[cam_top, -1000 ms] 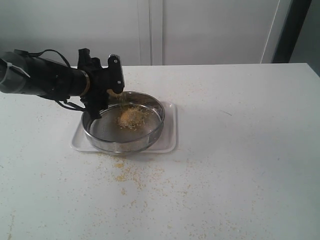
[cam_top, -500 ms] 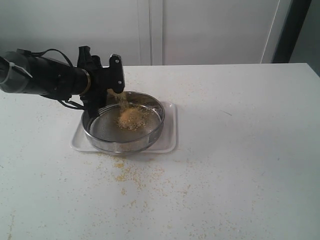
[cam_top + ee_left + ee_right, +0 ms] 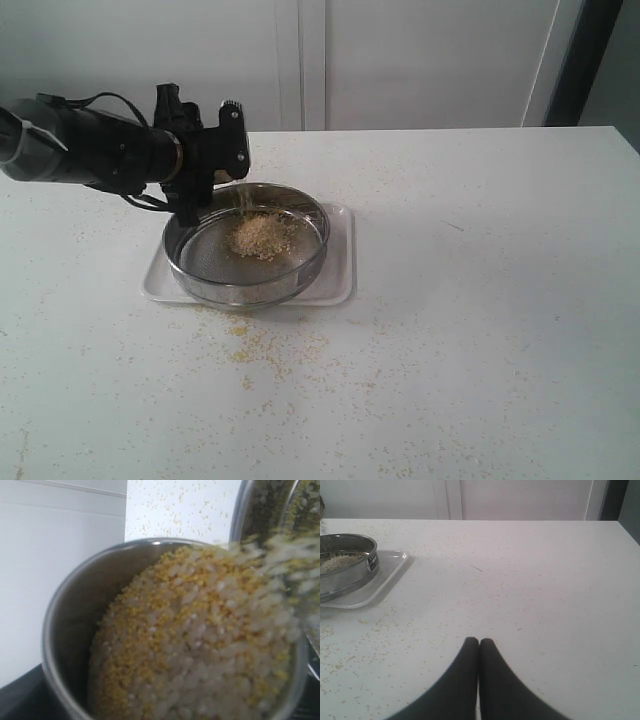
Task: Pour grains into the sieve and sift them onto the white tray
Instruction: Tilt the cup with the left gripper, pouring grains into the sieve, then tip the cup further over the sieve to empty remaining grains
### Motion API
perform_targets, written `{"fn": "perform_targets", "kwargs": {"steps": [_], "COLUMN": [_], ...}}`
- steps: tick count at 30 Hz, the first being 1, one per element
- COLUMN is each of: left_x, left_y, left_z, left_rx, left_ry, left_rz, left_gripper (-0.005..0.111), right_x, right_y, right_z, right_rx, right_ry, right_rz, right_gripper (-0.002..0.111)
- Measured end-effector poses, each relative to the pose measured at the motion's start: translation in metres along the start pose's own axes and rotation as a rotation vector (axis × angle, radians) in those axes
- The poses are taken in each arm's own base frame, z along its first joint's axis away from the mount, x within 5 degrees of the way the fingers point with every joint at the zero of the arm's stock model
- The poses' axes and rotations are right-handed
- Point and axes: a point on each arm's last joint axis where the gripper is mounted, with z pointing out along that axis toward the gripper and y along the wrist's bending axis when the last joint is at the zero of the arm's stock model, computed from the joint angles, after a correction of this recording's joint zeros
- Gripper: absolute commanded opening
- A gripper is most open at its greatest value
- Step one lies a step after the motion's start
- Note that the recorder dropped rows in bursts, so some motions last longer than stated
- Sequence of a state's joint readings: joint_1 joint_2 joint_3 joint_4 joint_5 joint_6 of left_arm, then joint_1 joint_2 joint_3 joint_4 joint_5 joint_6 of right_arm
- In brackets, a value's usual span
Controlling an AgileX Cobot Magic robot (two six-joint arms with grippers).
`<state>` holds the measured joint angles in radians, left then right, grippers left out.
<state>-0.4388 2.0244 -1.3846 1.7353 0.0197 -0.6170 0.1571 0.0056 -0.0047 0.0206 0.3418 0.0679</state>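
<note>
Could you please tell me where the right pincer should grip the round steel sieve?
Probably the thin upright wall of the round steel sieve on its right side, from above, one finger inside, one outside; the left pincer is pouring yellow-and-white grains from a steel cup over the far-left rim.

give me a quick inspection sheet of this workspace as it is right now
surface: white table, speckled with loose grains
job's things: sieve sits on the white tray; heap of grains on its mesh; steel cup part full of mixed yellow and whitish grains
clutter: spilled grains, thickest in front of the tray
grippers: left gripper holds the steel cup tilted over the sieve's rim; right gripper shut, empty, low over the table
cables: black cable looped along the left arm
surroundings: pale wall panels; dark vertical strip at the far right
</note>
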Motion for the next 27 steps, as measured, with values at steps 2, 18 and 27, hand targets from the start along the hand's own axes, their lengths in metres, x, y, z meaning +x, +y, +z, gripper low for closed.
{"fn": "perform_targets", "kwargs": {"steps": [2,18,27], "left_x": [-0.001,-0.016,-0.021], "left_y": [0.0,-0.015,-0.019], "left_z": [0.002,0.008,0.008], "left_rx": [-0.002,0.005,0.0], "left_ry": [0.0,0.025,0.038], "left_rz": [0.006,0.186,0.212], "left_gripper": [0.0,0.0,0.0], "right_x": [0.0,0.0,0.0], "right_y": [0.0,0.0,0.0], "right_z": [0.0,0.0,0.0], "right_rx": [0.0,0.0,0.0], "right_ry": [0.0,0.0,0.0], "right_rz": [0.0,0.0,0.0], "right_gripper": [0.0,0.0,0.0]}}
